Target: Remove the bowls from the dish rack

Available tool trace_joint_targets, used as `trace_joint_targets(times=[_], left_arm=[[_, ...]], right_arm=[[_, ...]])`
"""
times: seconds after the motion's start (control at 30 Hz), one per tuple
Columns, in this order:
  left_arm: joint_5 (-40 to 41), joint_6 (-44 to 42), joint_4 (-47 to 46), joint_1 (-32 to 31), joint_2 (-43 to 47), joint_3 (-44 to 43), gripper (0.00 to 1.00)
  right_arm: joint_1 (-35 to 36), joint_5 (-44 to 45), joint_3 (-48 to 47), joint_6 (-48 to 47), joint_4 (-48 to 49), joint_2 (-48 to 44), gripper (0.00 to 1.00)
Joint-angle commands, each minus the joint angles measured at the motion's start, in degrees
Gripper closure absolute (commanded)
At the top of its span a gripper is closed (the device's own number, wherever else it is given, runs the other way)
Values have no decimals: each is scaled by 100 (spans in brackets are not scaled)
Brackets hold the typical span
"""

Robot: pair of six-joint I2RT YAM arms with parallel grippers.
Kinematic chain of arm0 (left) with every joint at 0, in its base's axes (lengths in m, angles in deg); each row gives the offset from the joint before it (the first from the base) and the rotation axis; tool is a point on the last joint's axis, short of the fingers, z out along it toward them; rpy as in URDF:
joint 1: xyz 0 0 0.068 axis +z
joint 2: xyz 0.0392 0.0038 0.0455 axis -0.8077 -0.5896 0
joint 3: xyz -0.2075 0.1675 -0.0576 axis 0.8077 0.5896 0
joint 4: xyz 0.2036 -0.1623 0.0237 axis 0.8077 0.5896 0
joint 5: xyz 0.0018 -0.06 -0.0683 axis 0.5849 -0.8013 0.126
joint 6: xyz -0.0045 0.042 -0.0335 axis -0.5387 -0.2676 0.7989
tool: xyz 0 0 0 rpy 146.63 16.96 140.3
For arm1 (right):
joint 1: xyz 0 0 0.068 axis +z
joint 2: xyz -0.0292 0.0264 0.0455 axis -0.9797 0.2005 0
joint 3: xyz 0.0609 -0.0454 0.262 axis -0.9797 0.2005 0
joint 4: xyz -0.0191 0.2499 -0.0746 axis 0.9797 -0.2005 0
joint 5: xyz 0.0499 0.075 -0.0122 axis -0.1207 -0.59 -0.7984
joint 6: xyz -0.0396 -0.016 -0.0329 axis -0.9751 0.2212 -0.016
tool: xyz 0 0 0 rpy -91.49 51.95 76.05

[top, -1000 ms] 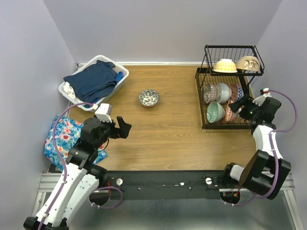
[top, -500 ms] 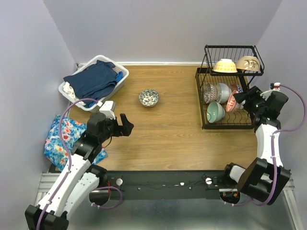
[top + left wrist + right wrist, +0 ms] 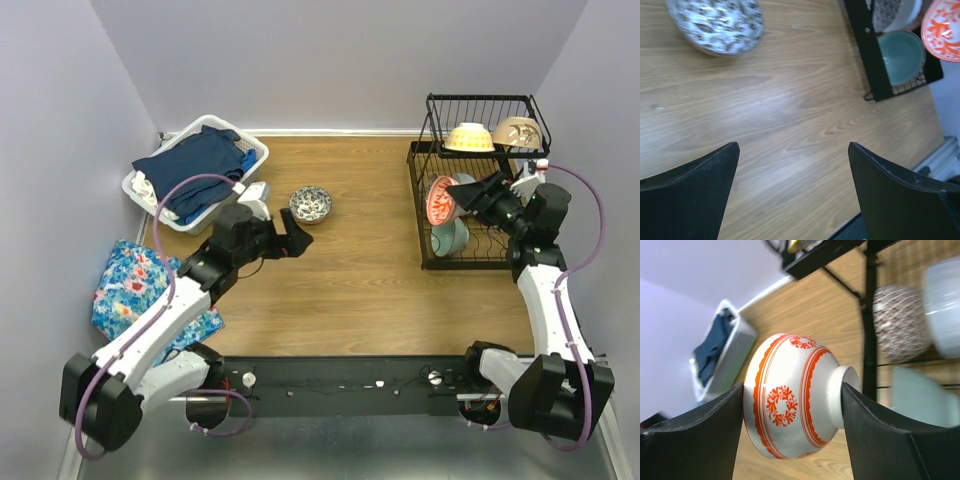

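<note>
My right gripper [image 3: 462,196] is shut on a red-orange floral bowl [image 3: 795,410], holding it on its side by rim and foot above the black dish rack [image 3: 418,215]; the bowl also shows in the top view [image 3: 439,199]. On the rack's lower tier sit a mint green bowl [image 3: 449,237], a dark patterned bowl [image 3: 900,322] and a white bowl [image 3: 942,305]. A cream-yellow bowl [image 3: 469,137] and a beige bowl [image 3: 516,132] stand on the upper tier. A dark patterned bowl [image 3: 310,203] sits on the table. My left gripper [image 3: 296,236] is open and empty just below it.
A white laundry basket [image 3: 255,152] with dark blue clothes stands at the back left. A floral cloth [image 3: 130,290] lies at the table's left edge. Purple walls close in the back and sides.
My right gripper has lifted the red-orange floral bowl out of the rack's lower tier and moved it left. My left arm has reached forward and right toward the patterned bowl on the table.
</note>
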Motion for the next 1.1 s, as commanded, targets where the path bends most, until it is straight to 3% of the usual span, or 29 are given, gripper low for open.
trace_joint_targets(times=[0.0, 0.37, 0.6, 0.73, 0.83, 0.93, 0.97, 1.03, 1.07], left_arm=[[92, 644, -1061, -590, -833, -452, 1], [426, 1524, -2390, -1645, -3090, -1613, 1], [330, 2253, -2916, -1830, -4129, -2071, 2], [242, 2482, -3164, -1944, -4446, -2194, 9], [189, 2622, -3347, -2006, -4587, -2159, 21], [128, 2842, -3708, -2024, -4605, -1931, 50], [145, 2860, -3761, -2024, -4570, -1878, 65], [207, 2895, -3831, -2024, -4491, -1712, 79], [294, 2895, -3832, -2024, -4395, -1658, 91]], right_arm=[[331, -544, 559, 879, 1112, -206, 99], [973, -729, 1341, 2153, 2422, -356, 99], [1351, -685, 1728, 2795, 3055, -453, 99], [1545, -641, 1860, 2953, 3240, -479, 99], [1659, -571, 1983, 3094, 3406, -479, 99], [1721, -510, 2115, 3252, 3626, -479, 99], [1721, -509, 2133, 3261, 3636, -479, 99], [1756, -492, 2142, 3218, 3610, -453, 99], [1756, -492, 2142, 3191, 3583, -461, 99]])
